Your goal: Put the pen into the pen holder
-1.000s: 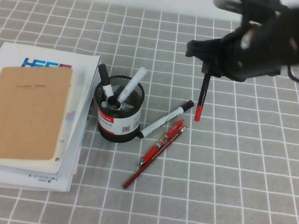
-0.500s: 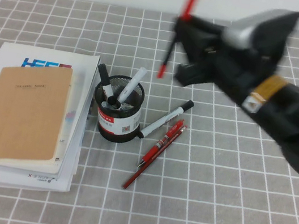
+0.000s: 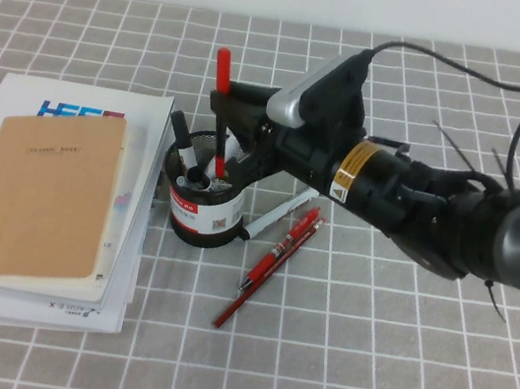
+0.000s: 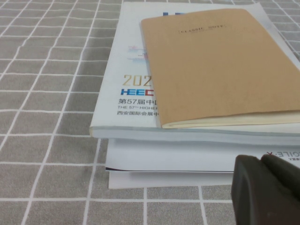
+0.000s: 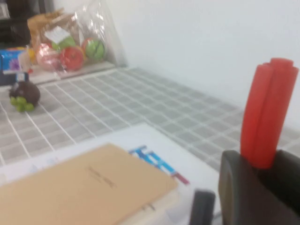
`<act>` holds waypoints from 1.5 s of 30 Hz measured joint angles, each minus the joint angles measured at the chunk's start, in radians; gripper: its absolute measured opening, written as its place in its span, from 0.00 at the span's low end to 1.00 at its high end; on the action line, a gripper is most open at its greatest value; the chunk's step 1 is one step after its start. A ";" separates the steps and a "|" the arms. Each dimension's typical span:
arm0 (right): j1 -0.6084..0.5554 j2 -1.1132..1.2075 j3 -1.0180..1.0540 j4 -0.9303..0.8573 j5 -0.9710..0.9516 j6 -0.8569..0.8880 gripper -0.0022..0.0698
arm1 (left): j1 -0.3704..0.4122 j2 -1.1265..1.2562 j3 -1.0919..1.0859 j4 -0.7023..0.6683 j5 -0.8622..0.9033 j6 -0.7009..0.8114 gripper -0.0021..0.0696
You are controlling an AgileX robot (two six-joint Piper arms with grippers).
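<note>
My right gripper (image 3: 222, 113) is shut on the pen (image 3: 224, 71) and holds it upright over the black mesh pen holder (image 3: 200, 209). The pen's red lower tip (image 3: 218, 165) dips into the holder's mouth among two markers. In the right wrist view the pen's red cap (image 5: 268, 112) sticks up between the fingers (image 5: 236, 187). My left gripper (image 4: 267, 190) is outside the high view; in the left wrist view it is shut and empty, near the stacked books.
A stack of books with a brown notebook (image 3: 40, 196) on top lies left of the holder. A white marker with a black cap (image 3: 277, 212), a red click pen and a dark red pencil lie on the checked cloth right of the holder.
My right arm has swung left with the pen, turned it upright and lowered its tip into the holder's mouth. The left gripper shows no earlier frame.
</note>
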 joint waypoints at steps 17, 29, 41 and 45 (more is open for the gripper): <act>0.000 0.010 0.000 0.022 0.000 0.010 0.43 | 0.000 0.000 0.000 0.000 0.000 0.000 0.02; 0.000 -0.467 0.348 0.018 0.140 0.066 0.02 | 0.000 0.000 0.000 0.000 0.000 0.000 0.02; 0.000 -0.964 0.638 0.002 0.400 0.034 0.01 | 0.000 0.000 0.000 0.000 0.000 0.000 0.02; 0.000 -1.029 0.701 -0.037 0.457 0.034 0.01 | 0.000 0.000 0.000 0.000 0.000 0.000 0.02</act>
